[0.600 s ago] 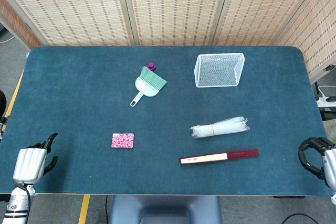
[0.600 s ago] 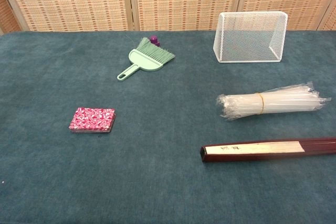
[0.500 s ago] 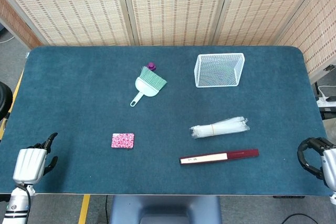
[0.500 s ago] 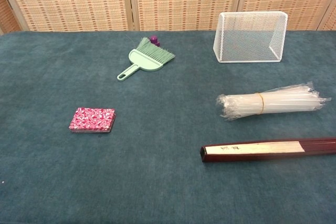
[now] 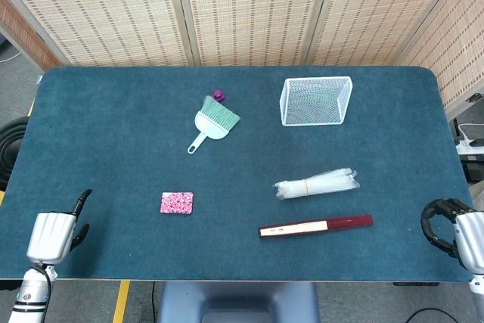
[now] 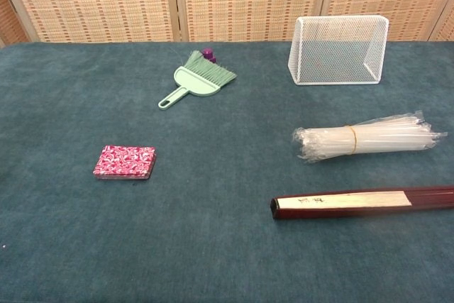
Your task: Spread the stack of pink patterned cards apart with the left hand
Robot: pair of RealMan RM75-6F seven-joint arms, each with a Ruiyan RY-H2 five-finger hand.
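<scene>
Neat pink patterned card stack [image 5: 177, 203] lay squared and untouched on the teal cloth-covered table [image 5: 91, 126].

Bare cloth ringed the stack on every side. The left hand [image 5: 54, 233] hung at the table's near edge, well left of the stack, fingers loosely apart, holding nothing; since the earlier frame it had crept slightly toward the stack. Far right of the stack, past the dark red folded fan [image 5: 315, 225], the right hand [image 5: 452, 231], fingers curled in on nothing, had edged inward too.
</scene>
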